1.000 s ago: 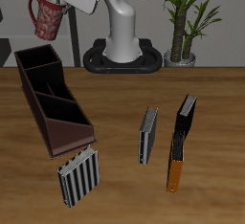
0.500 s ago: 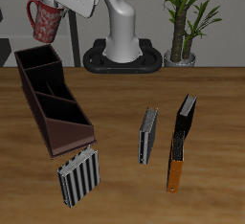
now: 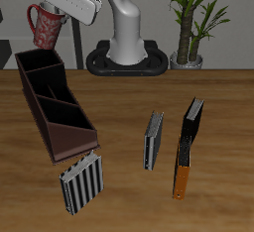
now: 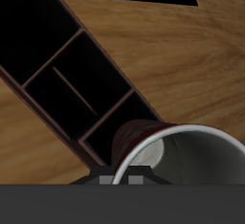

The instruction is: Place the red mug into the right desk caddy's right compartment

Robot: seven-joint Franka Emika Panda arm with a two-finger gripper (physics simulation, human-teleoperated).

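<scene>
**One mug held above one caddy**

One mug [image 3: 47,24] is gripped by the tool [image 3: 67,8], aloft over the caddy's [image 3: 53,101] far end. On the bench [image 3: 218,117], one rack [image 3: 79,182] and two books [image 3: 152,139] are seen. The caddy's sections are seen empty.

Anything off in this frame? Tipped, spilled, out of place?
Nothing spilled or damaged. The red mug hangs tilted in the pincer, above the back end of the desk caddy. The grey rack and books lie undisturbed.
</scene>
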